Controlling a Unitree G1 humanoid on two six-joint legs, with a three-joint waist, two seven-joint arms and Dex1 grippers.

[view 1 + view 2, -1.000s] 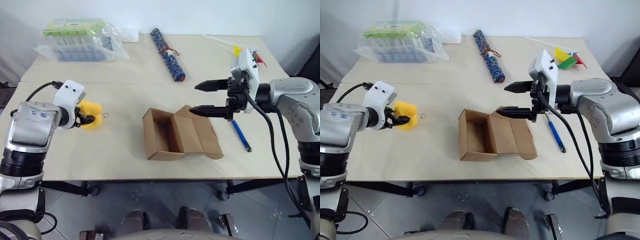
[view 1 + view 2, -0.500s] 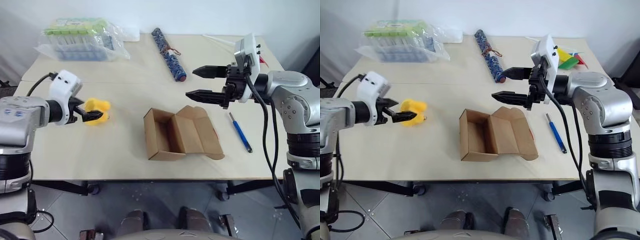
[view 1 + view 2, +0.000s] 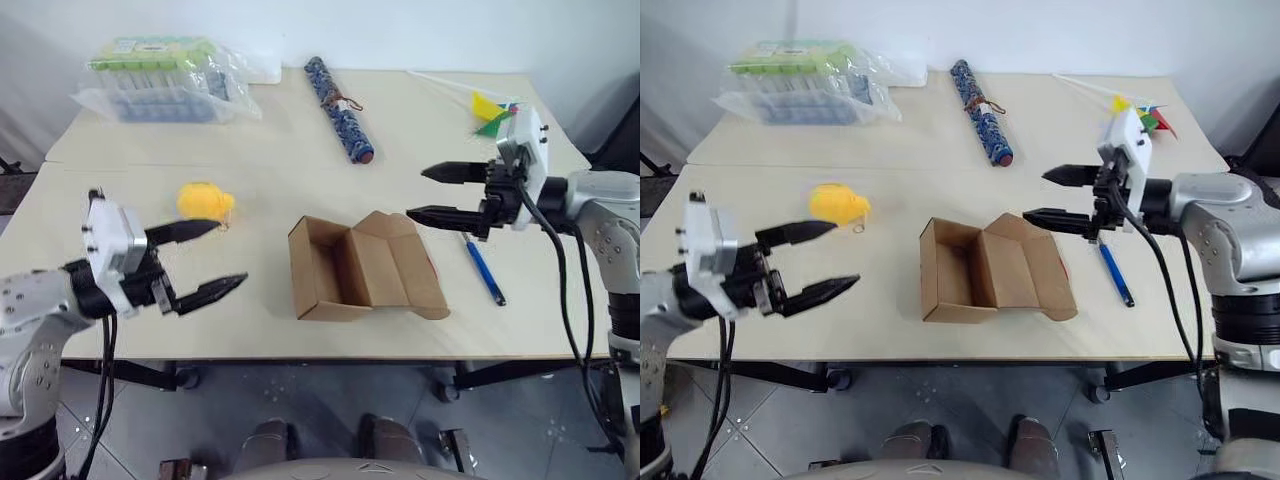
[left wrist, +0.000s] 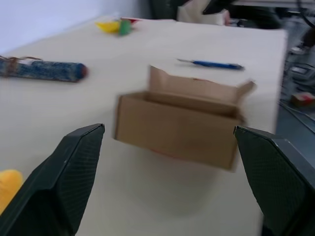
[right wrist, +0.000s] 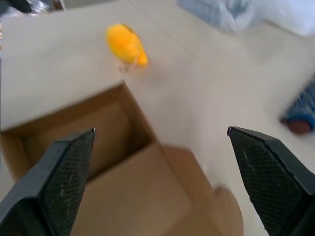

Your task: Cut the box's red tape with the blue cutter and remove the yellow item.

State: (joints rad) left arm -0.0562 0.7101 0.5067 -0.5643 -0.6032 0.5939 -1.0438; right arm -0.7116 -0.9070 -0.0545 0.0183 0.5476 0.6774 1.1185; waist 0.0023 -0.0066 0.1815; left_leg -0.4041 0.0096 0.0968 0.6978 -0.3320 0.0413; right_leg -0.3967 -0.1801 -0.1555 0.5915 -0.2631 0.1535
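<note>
Yellow item lies free at the box's ten o'clock; I keep my left gripper and right gripper spread wide, empty, clear.

matt cardboard box; fluffy yellow item

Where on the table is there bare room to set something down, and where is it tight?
Free: the wide patch between the yellow item and the open box, and the middle stretch between the plastic bag and the blue patterned roll. Crowded: right of the box, where the blue cutter lies under the right end effector; the pinwheel fills the far right corner.
</note>
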